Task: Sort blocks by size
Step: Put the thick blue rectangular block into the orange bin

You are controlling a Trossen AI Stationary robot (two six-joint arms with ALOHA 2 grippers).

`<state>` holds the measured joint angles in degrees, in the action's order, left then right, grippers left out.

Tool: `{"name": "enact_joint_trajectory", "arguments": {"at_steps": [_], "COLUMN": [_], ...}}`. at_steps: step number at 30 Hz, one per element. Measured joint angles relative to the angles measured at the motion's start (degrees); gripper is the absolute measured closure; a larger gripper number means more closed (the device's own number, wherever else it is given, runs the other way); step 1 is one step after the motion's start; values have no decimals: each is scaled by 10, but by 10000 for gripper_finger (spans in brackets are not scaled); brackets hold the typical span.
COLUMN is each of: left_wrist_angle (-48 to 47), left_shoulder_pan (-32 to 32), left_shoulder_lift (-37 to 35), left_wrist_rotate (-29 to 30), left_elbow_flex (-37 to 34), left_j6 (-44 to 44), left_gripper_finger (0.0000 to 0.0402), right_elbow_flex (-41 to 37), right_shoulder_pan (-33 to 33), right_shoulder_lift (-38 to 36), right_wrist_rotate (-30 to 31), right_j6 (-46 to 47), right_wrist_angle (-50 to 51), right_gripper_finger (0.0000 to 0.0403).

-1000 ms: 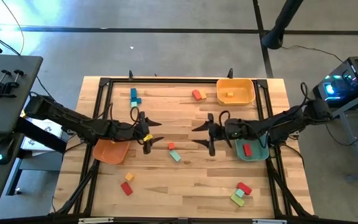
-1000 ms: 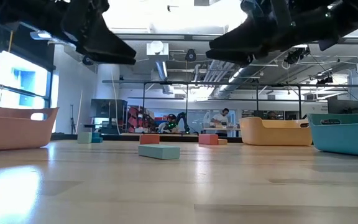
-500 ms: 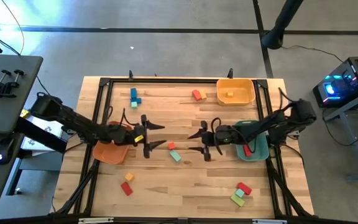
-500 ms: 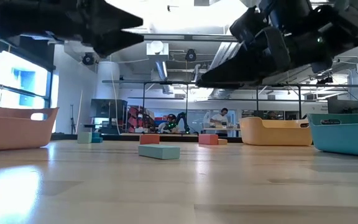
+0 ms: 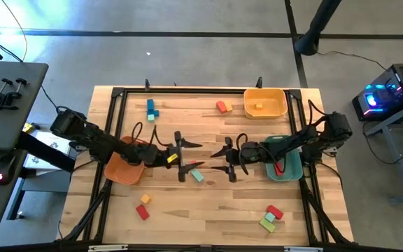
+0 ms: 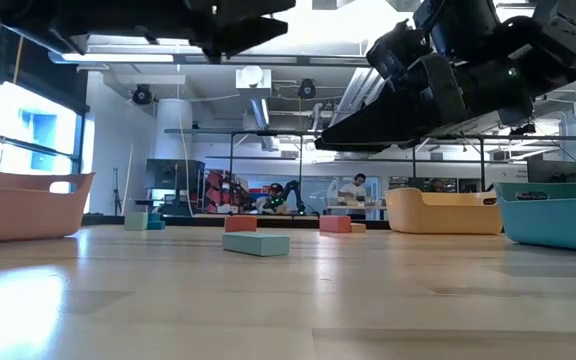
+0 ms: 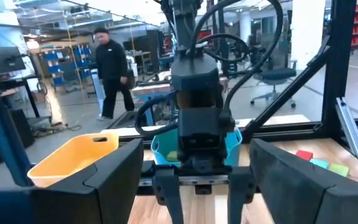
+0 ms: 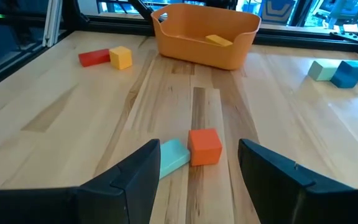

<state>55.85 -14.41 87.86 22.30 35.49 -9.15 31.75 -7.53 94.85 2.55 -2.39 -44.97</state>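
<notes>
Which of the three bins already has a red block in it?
The teal bin on the table's right side, by the right arm; a red block lies inside. The yellow bin's block is yellow.

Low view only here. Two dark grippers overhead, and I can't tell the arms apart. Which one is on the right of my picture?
Observer: That's the right gripper. From above it hovers mid-table with its fingers open, tip to tip with the left gripper.
Operator: Teal bin, I only see its wall. Anything inside?
Observer: One red block lies in the teal bin.
Operator: Is the orange cube touching the teal block in front of it?
Observer: Yes. In the right wrist view the orange cube sits against one end of the teal block.
</notes>
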Motion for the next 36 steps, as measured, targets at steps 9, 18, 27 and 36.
{"name": "enact_joint_trajectory", "arguments": {"at_steps": [9,18,27,36], "left_wrist_angle": [-293,-862,-1106,-1142], "left_shoulder_pan": [4,-78,-83,253], "left_shoulder_lift": [-72,-148,-158,-155], "left_wrist_rotate": [9,98,288,100], "left_elbow_flex": [30,195,212,211], "left_j6": [57,333,632,511], "left_gripper_finger": [120,120,120,120], "right_elbow_flex": [0,0,0,0], "right_shoulder_pan": [0,0,-11,-28], "right_shoulder_lift": [0,0,-1,-4], "right_wrist_rotate": [0,4,4,4], "right_j6": [-4,4,24,14], "right_wrist_angle": [5,1,-2,-16], "right_gripper_finger": [190,190,190,190]}}
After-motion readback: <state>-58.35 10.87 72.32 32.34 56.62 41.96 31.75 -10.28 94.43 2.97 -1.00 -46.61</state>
